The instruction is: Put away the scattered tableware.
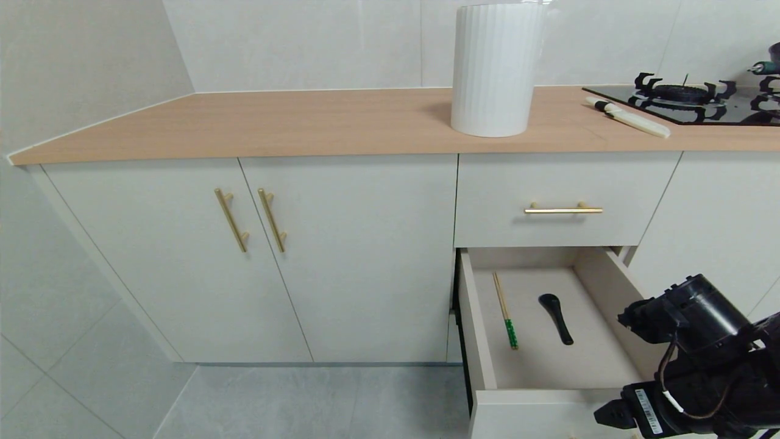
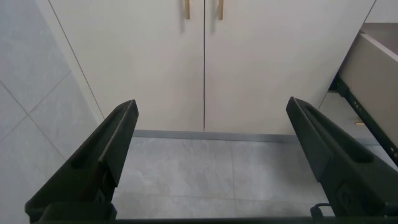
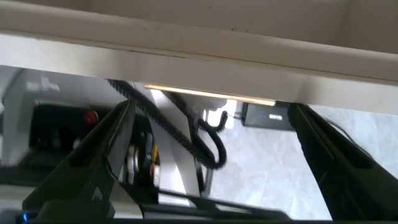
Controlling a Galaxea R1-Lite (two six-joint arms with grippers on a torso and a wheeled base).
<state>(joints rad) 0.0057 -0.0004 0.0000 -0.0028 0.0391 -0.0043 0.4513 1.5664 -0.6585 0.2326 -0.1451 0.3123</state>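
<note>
The lower drawer [image 1: 479,341] stands pulled out. Inside it lie a pair of wooden chopsticks with green ends [image 1: 505,311] and a black spoon [image 1: 556,317]. A knife with a pale blade [image 1: 631,119] rests on the wooden counter [image 1: 304,122] beside the stove. My right arm [image 1: 694,360] hangs at the drawer's front right corner. Its gripper [image 3: 211,111] is open and empty, just above the drawer front [image 3: 186,59] and its gold handle [image 3: 211,93]. My left gripper [image 2: 211,109] is open and empty, low over the floor, facing the cabinet doors [image 2: 205,62].
A tall white ribbed container [image 1: 495,70] stands on the counter. A black gas stove [image 1: 688,97] is at the far right. The upper drawer [image 1: 563,201] is closed. The open drawer's side [image 2: 373,74] juts out beside the left gripper. Grey tiled floor [image 1: 274,402] lies in front.
</note>
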